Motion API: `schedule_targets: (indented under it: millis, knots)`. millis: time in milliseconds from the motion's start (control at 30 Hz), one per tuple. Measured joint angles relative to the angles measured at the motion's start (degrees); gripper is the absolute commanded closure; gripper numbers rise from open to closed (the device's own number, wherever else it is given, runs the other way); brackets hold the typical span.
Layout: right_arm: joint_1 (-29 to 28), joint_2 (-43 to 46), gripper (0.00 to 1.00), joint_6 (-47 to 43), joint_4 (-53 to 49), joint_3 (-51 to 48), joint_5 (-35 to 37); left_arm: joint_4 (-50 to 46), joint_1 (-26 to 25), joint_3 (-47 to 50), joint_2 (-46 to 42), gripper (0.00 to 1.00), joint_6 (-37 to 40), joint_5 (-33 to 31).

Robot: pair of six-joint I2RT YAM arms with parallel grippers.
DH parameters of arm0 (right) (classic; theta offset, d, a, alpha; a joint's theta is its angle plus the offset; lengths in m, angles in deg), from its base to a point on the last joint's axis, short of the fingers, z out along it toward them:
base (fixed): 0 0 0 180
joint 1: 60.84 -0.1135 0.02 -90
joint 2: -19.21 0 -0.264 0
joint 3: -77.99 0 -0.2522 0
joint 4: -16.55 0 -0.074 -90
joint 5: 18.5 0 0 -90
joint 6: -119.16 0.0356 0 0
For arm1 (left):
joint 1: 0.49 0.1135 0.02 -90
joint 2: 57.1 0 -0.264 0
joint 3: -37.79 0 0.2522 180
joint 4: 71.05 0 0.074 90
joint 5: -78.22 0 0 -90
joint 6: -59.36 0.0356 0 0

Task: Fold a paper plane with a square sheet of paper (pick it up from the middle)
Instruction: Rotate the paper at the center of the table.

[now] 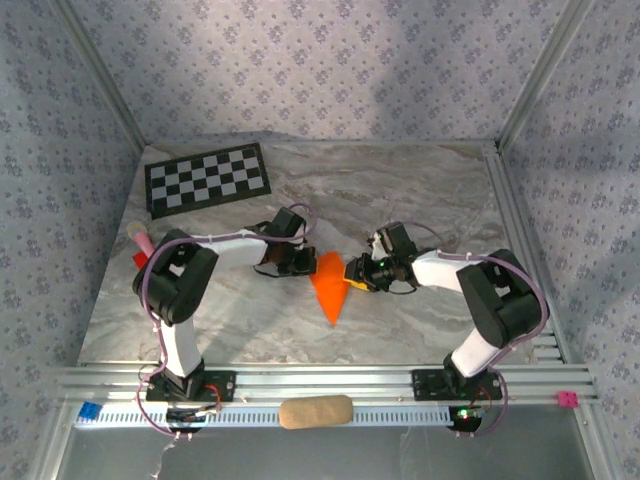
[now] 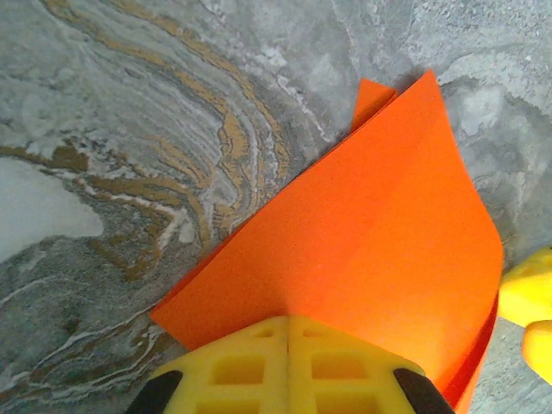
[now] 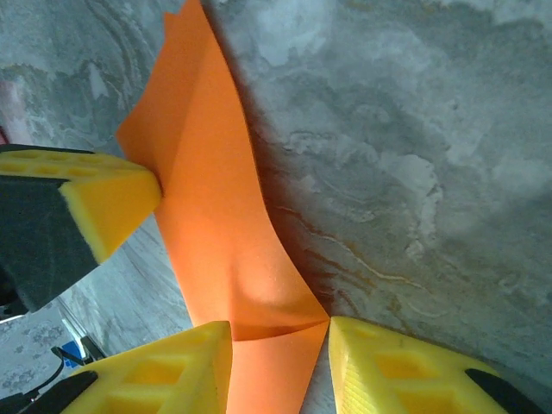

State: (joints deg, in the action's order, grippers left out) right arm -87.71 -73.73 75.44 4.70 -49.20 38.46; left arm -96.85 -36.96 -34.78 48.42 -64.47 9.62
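The square sheet of paper point(image 1: 328, 288) is bright orange and folded into a narrow pointed shape, its tip toward the near edge of the marble table. My left gripper point(image 1: 298, 262) is shut on its left edge; in the left wrist view the closed yellow jaws point(image 2: 289, 321) pinch the paper point(image 2: 379, 250), which rises away in curved layers. My right gripper point(image 1: 356, 272) is at the paper's right side. In the right wrist view its jaws point(image 3: 278, 332) stand apart, straddling a creased flap of the paper point(image 3: 216, 216), and the left gripper's fingertip point(image 3: 108, 203) holds the far edge.
A black-and-white checkerboard sheet point(image 1: 208, 178) lies at the back left. A small red and pink object point(image 1: 140, 250) sits by the left arm. A tan pad point(image 1: 316, 411) rests on the front rail point(image 1: 400, 378), with a blue block point(image 1: 90, 410) and a pink block point(image 1: 567, 399) at its ends.
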Motion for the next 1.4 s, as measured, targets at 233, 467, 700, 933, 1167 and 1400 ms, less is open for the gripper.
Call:
schedule_targets:
  millis: [233, 467, 700, 933, 1167, 1400]
  knots:
    - [0.02, -0.22, 0.63, 0.44, -0.15, 0.00, 0.09, 0.00, -0.09, -0.04, 0.04, 0.95, -0.02, 0.00]
    - [0.28, -0.22, 0.61, 0.90, -0.20, 0.00, 0.28, 0.00, -0.09, -0.04, 0.04, 0.95, -0.02, -0.02]
    - [0.28, -0.22, 0.64, 1.53, 0.31, 0.00, -0.02, 0.00, -0.09, -0.04, 0.04, 0.95, -0.02, -0.02]
    - [0.28, -0.50, 0.64, 2.38, 3.37, 0.00, -1.53, -0.02, -0.09, -0.22, 0.15, 0.95, -0.02, 0.00]
    - [0.76, -1.31, 0.68, 2.12, 5.18, 0.02, -3.39, 0.04, -0.28, -0.33, 0.31, 0.95, -0.02, -0.02]
    - [1.40, -3.32, 0.83, -0.87, 4.92, 1.03, -5.62, 0.11, -0.42, 0.22, -0.55, 0.94, -0.31, -1.62]
